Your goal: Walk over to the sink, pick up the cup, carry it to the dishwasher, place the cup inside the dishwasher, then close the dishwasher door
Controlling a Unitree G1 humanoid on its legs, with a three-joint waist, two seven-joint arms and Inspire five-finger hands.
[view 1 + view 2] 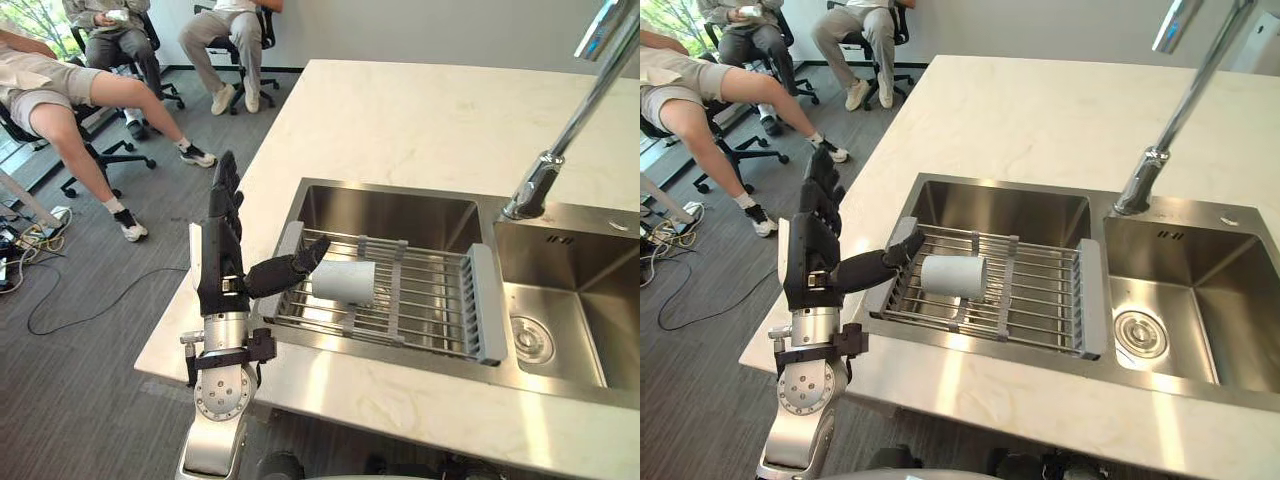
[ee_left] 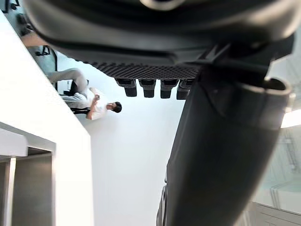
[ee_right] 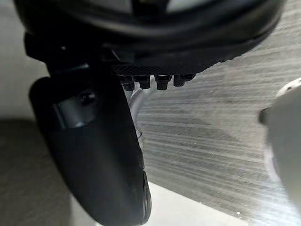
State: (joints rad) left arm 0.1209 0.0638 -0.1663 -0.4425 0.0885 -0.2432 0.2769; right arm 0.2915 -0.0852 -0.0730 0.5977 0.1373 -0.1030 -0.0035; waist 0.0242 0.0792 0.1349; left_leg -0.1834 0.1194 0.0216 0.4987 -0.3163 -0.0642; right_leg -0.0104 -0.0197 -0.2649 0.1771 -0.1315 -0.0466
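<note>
A pale grey cup (image 1: 345, 282) lies on its side on a wire rack (image 1: 432, 303) that spans the left basin of the steel sink (image 1: 385, 213). My left hand (image 1: 219, 262) stands upright over the counter's left edge beside the rack. It is open, its fingers straight up and its thumb (image 1: 290, 268) stretched toward the cup, its tip just short of the cup's rim. In the left wrist view the thumb (image 2: 221, 155) and straight fingers show against the wall. My right hand (image 3: 94, 155) hangs open over the grey floor and holds nothing.
A tall chrome faucet (image 1: 560, 135) rises between the two basins, and the right basin (image 1: 560, 300) has a round drain. The pale stone counter (image 1: 420, 120) stretches behind the sink. People sit on office chairs (image 1: 120, 45) at the far left, with cables on the floor.
</note>
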